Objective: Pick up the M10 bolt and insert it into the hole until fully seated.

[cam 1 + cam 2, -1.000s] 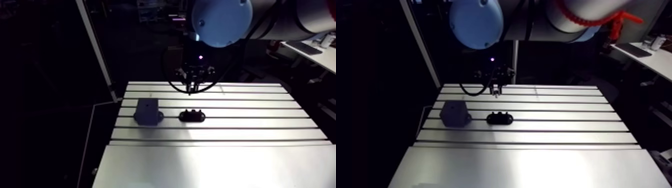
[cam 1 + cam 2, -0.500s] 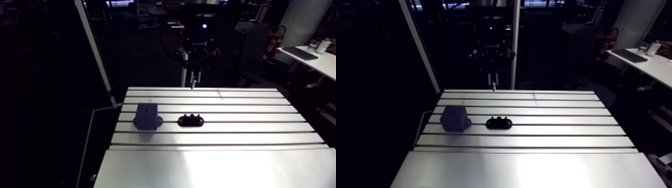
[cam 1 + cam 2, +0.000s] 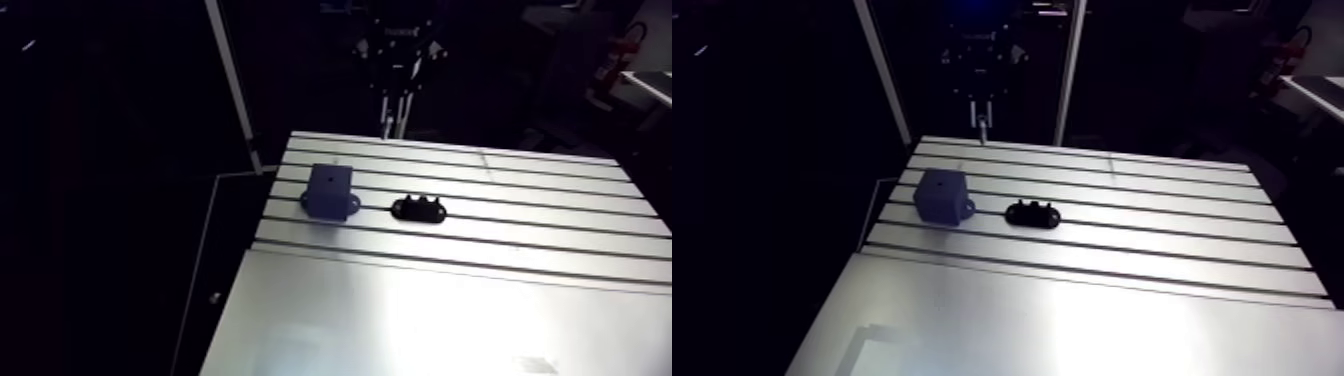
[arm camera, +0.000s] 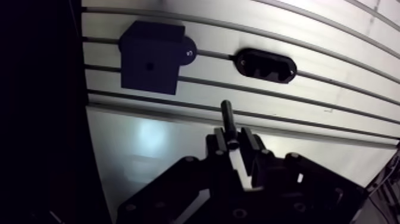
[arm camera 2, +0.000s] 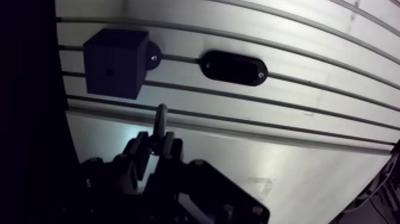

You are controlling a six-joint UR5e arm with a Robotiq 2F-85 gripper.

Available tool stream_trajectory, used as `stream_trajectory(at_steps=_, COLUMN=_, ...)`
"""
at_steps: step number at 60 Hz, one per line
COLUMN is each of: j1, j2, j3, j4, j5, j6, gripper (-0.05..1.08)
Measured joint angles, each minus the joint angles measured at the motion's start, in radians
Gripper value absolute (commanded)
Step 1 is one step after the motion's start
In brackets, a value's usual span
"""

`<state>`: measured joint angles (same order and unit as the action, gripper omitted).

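Observation:
A dark M10 bolt (image 4: pixel 227 116) sticks out from between the fingertips of my gripper (image 4: pixel 233 140), which is shut on it. Ahead of the gripper in the wrist view, a dark blue block (image 4: pixel 150 58) stands on the slotted table (image 4: pixel 333 113), with a small hole (image 4: pixel 148 64) in its top face. Beside the block lies a black oval holder (image 4: pixel 265 65). In the arm view, the gripper (image 3: pixel 982 108) hangs over the table's far edge with the bolt (image 3: pixel 983 128) pointing down. It is behind and well above the block (image 3: pixel 942 196).
The black holder (image 3: pixel 1032 214) sits just right of the block, in the same slot row. The table's left edge (image 3: pixel 250 270) drops off into darkness close beside the block. An upright frame post (image 3: pixel 1070 70) stands behind the far edge.
Earlier the gripper hung low over the far slot rows behind the holder; it has since risen and drawn back over the far edge. The arm view has shifted with the arm.

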<state>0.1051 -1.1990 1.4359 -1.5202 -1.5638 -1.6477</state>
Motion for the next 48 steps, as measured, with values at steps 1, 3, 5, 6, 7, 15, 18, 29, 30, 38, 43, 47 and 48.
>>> stream_trajectory(at_steps=1, j1=0.004, j2=0.006, j3=-0.008, j4=0.004, j5=0.000, j6=-0.001, gripper=1.08)
stream_trajectory(at_steps=3, j1=0.016, j2=0.024, j3=-0.034, j4=0.019, j5=-0.001, j6=-0.004, gripper=1.08)
stream_trajectory(at_steps=5, j1=0.024, j2=0.038, j3=-0.055, j4=0.033, j5=-0.002, j6=-0.007, gripper=1.08)
stream_trajectory(at_steps=6, j1=0.029, j2=0.048, j3=-0.071, j4=0.045, j5=-0.003, j6=-0.009, gripper=1.08)
stream_trajectory(at_steps=7, j1=0.032, j2=0.053, j3=-0.080, j4=0.051, j5=-0.003, j6=-0.011, gripper=1.08)
stream_trajectory(at_steps=15, j1=0.051, j2=0.091, j3=-0.150, j4=0.115, j5=-0.007, j6=-0.025, gripper=1.08)
stream_trajectory(at_steps=18, j1=0.058, j2=0.106, j3=-0.175, j4=0.141, j5=-0.009, j6=-0.032, gripper=1.08)
stream_trajectory(at_steps=29, j1=0.075, j2=0.135, j3=-0.214, j4=0.184, j5=-0.012, j6=-0.041, gripper=1.08)
stream_trajectory(at_steps=30, j1=0.078, j2=0.137, j3=-0.217, j4=0.188, j5=-0.012, j6=-0.041, gripper=1.08)
stream_trajectory(at_steps=38, j1=0.093, j2=0.150, j3=-0.224, j4=0.203, j5=-0.013, j6=-0.043, gripper=1.08)
stream_trajectory(at_steps=43, j1=0.100, j2=0.155, j3=-0.227, j4=0.205, j5=-0.013, j6=-0.043, gripper=1.08)
stream_trajectory(at_steps=47, j1=0.106, j2=0.159, j3=-0.229, j4=0.207, j5=-0.014, j6=-0.043, gripper=1.08)
stream_trajectory(at_steps=48, j1=0.107, j2=0.160, j3=-0.230, j4=0.207, j5=-0.014, j6=-0.043, gripper=1.08)
